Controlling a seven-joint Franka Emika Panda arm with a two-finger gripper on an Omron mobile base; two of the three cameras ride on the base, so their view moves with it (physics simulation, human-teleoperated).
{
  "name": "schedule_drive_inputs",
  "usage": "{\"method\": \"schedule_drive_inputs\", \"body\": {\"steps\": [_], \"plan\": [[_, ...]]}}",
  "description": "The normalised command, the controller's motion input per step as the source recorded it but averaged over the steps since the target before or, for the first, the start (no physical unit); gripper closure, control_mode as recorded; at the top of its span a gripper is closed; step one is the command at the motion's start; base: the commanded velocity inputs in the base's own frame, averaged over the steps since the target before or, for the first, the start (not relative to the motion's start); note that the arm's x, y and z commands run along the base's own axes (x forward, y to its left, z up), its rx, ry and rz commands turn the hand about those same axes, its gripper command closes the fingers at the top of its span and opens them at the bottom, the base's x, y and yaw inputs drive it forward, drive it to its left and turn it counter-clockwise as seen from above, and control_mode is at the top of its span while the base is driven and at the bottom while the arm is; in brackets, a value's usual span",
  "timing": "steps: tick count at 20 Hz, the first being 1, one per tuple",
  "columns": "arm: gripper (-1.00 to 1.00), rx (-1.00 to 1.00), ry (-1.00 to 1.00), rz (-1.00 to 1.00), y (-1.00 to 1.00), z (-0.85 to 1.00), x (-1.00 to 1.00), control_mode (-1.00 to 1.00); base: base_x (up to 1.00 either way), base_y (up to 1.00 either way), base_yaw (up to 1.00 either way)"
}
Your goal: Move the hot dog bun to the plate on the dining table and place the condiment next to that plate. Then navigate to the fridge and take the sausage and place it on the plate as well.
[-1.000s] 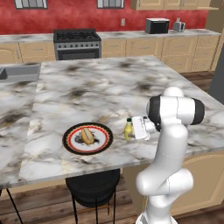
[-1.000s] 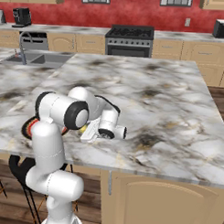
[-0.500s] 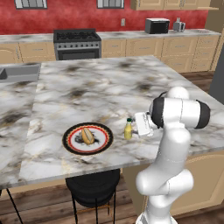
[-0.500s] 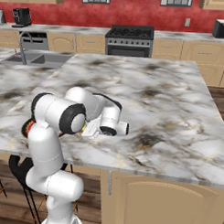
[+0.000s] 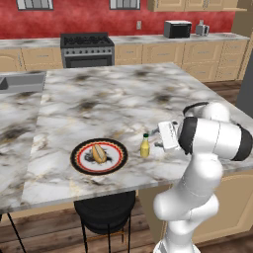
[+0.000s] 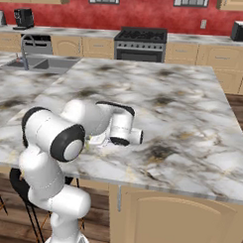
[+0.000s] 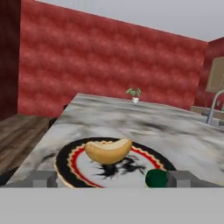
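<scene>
My hand (image 5: pixel 157 138) is hanging wide and empty beside the condiment (image 5: pixel 145 147), which is standing upright at the plate's (image 5: pixel 78 151) three o'clock on the desk (image 5: pixel 99 106). The hot dog bun (image 5: pixel 99 152) is lying on the plate — probably soft, light, best pinched mid-length.

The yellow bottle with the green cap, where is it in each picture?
Left base view: the condiment stands upright just right of the plate.
Right base view: I cannot make it out.
Hand view: its green cap sits at bottom, right of centre.
Shared landmark: the plate.
</scene>
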Motion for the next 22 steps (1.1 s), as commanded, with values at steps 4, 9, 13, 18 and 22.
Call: {"method": "schedule_drive_inputs", "body": {"steps": [4,9,13,18,22], "plan": [[-1.00,-0.01,0.00,-0.07,-0.01,0.60,-0.52,-1.00,0.00,0.00,0.00],[-1.00,-0.05,0.00,-0.11,0.00,0.70,-0.53,-1.00,0.00,0.00,0.00],[-1.00,-0.02,0.04,-0.22,0.00,0.74,-0.52,-1.00,0.00,0.00,0.00],[-1.00,-0.01,0.14,-0.30,0.01,0.68,-0.56,-1.00,0.00,0.00,0.00],[-1.00,0.00,0.24,-0.35,0.01,0.59,-0.59,-1.00,0.00,0.00,0.00]]}}
